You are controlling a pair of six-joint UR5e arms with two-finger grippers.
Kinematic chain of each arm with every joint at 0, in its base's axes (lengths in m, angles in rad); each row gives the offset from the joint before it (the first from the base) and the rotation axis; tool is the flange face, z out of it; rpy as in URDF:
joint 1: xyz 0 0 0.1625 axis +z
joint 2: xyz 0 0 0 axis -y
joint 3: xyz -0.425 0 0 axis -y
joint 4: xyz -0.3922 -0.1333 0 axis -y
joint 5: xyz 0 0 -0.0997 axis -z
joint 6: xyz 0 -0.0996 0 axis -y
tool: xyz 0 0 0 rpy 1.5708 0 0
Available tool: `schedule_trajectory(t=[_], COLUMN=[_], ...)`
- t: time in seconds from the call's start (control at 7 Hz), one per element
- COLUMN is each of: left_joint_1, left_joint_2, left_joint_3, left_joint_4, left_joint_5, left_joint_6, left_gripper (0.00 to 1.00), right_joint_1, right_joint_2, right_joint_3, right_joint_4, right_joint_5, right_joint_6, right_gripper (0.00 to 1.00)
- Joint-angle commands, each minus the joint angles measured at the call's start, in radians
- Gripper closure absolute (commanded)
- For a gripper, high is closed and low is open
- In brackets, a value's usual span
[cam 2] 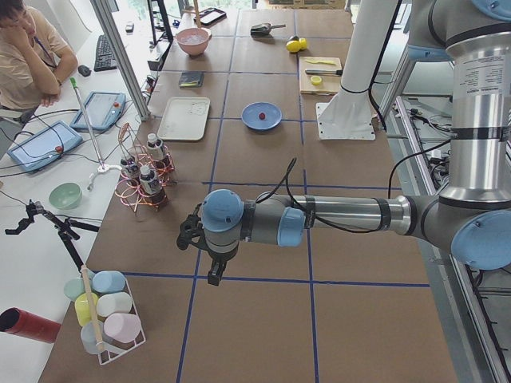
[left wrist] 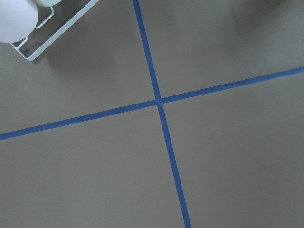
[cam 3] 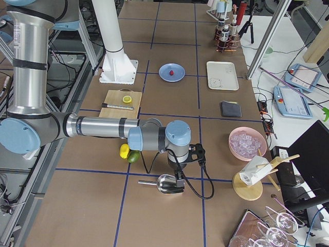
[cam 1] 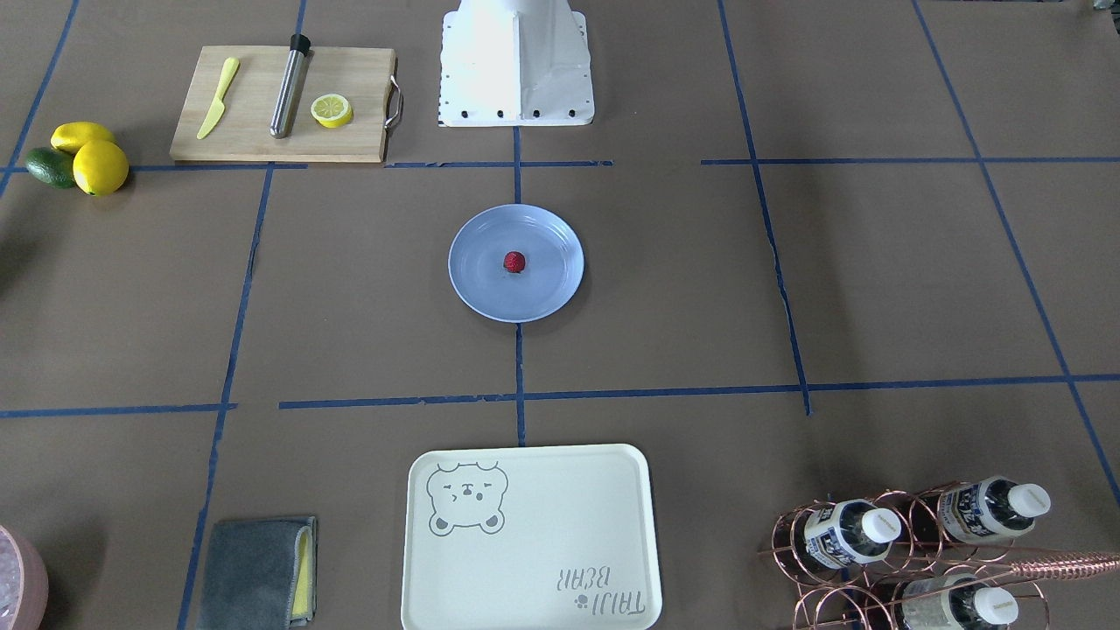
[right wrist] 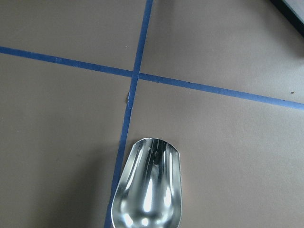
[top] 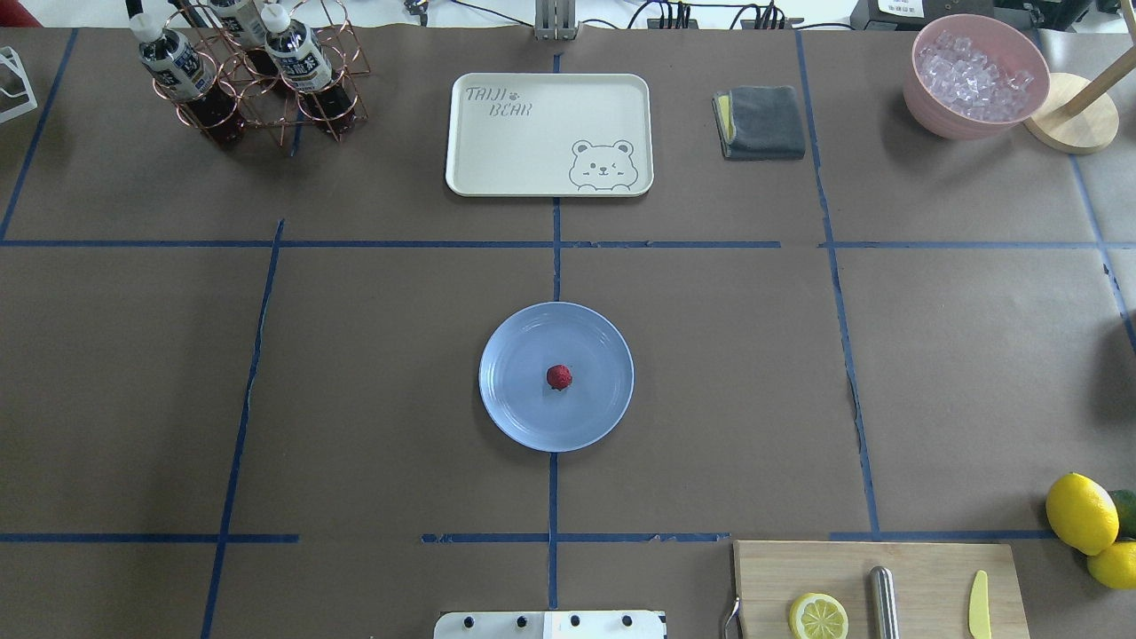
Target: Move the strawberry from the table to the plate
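Observation:
The small dark-red strawberry point(cam 1: 514, 262) point(top: 559, 377) lies near the middle of the round light-blue plate point(cam 1: 547, 293) point(top: 515, 404), which rests on the brown table point(cam 1: 875, 289) at its centre. Both arms are far from the plate, each at one end of the table. In the exterior left view the left gripper point(cam 2: 214, 275) points down near a tape crossing. The right gripper point(cam 3: 180, 180) hangs over a metal scoop point(right wrist: 147, 190) in the exterior right view. Whether either gripper is open or shut I cannot tell. Neither wrist view shows fingers.
A cream bear tray point(top: 548, 133), a grey cloth point(top: 761, 121), a pink ice bowl point(top: 974, 75) and a copper bottle rack point(top: 253, 75) line the far side. A cutting board point(top: 874, 590) with a lemon half, and lemons point(top: 1081, 513), lie near right. A cup rack point(cam 2: 108, 315) stands by the left arm.

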Motion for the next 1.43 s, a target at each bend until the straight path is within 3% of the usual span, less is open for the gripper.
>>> schedule_trajectory(t=[0.0,1.29], left_joint_1=[0.0,0.002], left_joint_2=[0.01,0.01], left_joint_3=[-0.002,-0.002], left_joint_4=[-0.002,-0.005], left_joint_5=[0.0,0.0], left_joint_6=[0.0,0.0], left_gripper=[0.0,0.0], right_joint_1=[0.002,0.0], right_joint_2=[-0.001,0.001], right_joint_3=[-0.003,-0.002], right_joint_4=[0.001,0.052], right_joint_5=[0.001,0.004], right_joint_6=[0.006,0.006], right_gripper=[0.0,0.0])
